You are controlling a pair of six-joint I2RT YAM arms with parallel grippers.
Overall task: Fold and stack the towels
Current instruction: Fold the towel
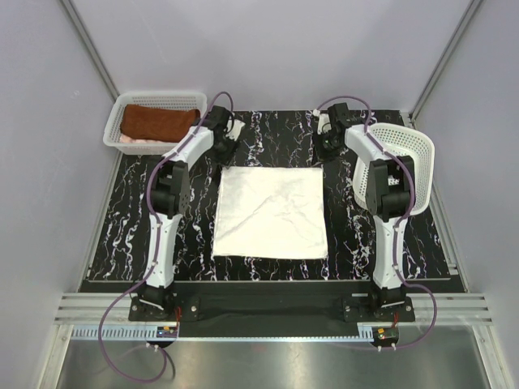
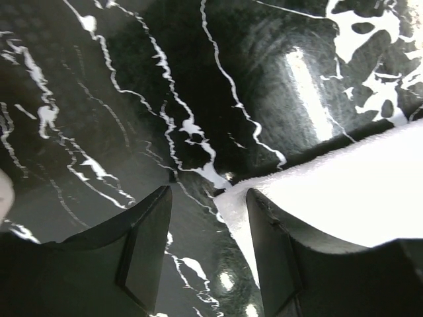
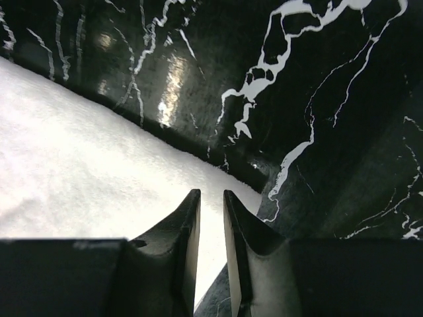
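Observation:
A white towel (image 1: 272, 212) lies spread flat and square in the middle of the black marble table (image 1: 130, 211). My left gripper (image 1: 229, 146) hovers at the towel's far left corner. In the left wrist view the left gripper (image 2: 209, 191) is open, and the towel's corner (image 2: 344, 191) lies by the right finger, not pinched. My right gripper (image 1: 327, 146) is at the far right corner. Its jaws (image 3: 211, 193) stand a narrow gap apart over the towel (image 3: 86, 158). A rust-brown towel (image 1: 158, 123) lies folded on a pale pink one (image 1: 130, 140).
The two folded towels sit in a white mesh basket (image 1: 154, 99) at the far left corner of the table. A second white mesh basket (image 1: 405, 150) stands upright at the right edge, behind the right arm. Grey walls close in the sides.

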